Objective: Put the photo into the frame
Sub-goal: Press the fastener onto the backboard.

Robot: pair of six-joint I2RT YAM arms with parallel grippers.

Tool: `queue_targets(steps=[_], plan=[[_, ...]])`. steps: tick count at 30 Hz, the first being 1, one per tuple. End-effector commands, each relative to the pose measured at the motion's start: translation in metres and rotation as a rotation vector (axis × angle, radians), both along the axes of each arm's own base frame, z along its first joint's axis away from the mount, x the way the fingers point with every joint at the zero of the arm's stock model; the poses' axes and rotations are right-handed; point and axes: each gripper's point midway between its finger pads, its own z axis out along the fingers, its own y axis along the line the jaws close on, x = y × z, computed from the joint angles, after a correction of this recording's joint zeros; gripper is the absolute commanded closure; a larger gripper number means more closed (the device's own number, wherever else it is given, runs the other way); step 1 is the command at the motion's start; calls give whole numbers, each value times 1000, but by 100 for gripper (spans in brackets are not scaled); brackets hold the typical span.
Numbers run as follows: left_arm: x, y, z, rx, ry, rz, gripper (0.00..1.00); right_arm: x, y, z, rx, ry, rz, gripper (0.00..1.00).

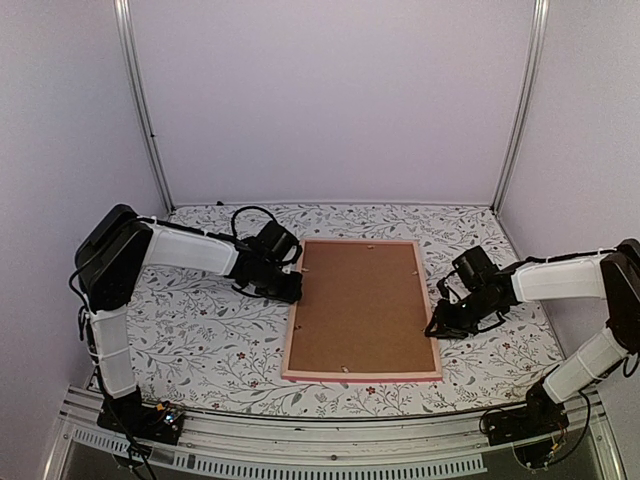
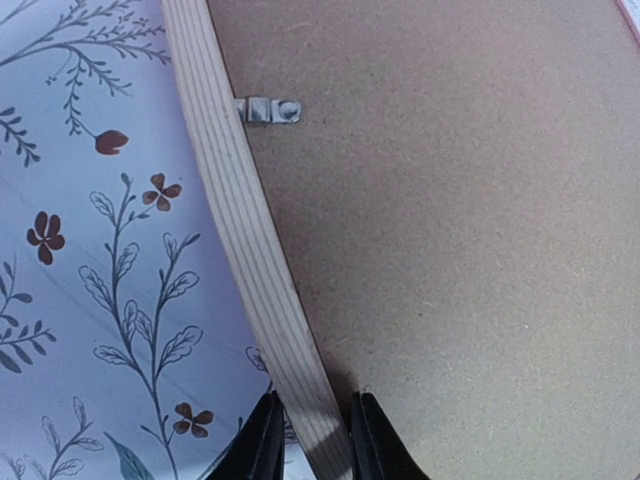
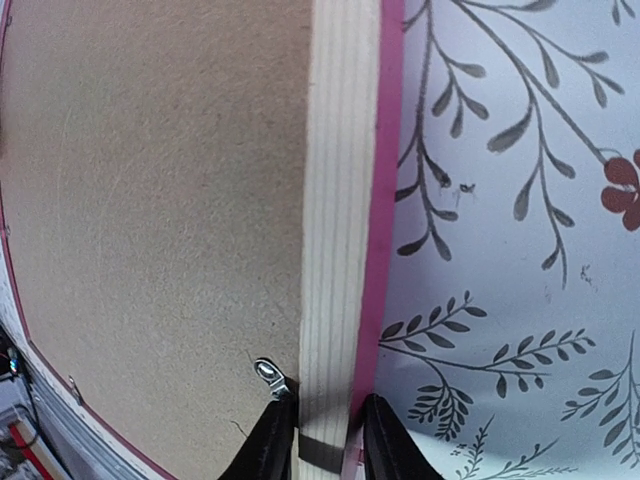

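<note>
While the left gripper (image 2: pixel 312 440) and right gripper (image 3: pixel 325 440) each straddled a side rail of the face-down frame (image 1: pixel 360 376) lying between them, its backing board (image 1: pixel 360 305) covered any photo, so turning it over seemed next, needing an even two-armed lift

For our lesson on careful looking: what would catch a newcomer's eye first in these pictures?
A large frame lies face down mid-table, its brown backing board showing, on a floral tablecloth. The left gripper and right gripper each straddle a side rail, one on either side.
</note>
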Motion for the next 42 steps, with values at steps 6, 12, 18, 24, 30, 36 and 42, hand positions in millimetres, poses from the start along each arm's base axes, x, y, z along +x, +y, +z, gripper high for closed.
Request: queue_targets(steps=[6,12,18,24,30,36,42], plan=[[-17,2,-24,27,56,-45,76,21,12,8,47,-54,9,62],[-17,3,-25,28,59,-46,76,24,3,3,-23,-78,41,63],[-17,3,-26,31,62,-44,77,25,-6,-3,-88,-93,73,72],[-17,4,-27,33,65,-44,77,21,-9,-14,-109,-78,88,74],[-18,4,-28,36,69,-44,77,20,-7,-20,-107,-78,114,74],[-19,4,-29,32,74,-47,78,22,-4,-19,-92,-87,148,77],[-20,5,-30,38,71,-46,78,25,10,-9,-8,-90,211,79]])
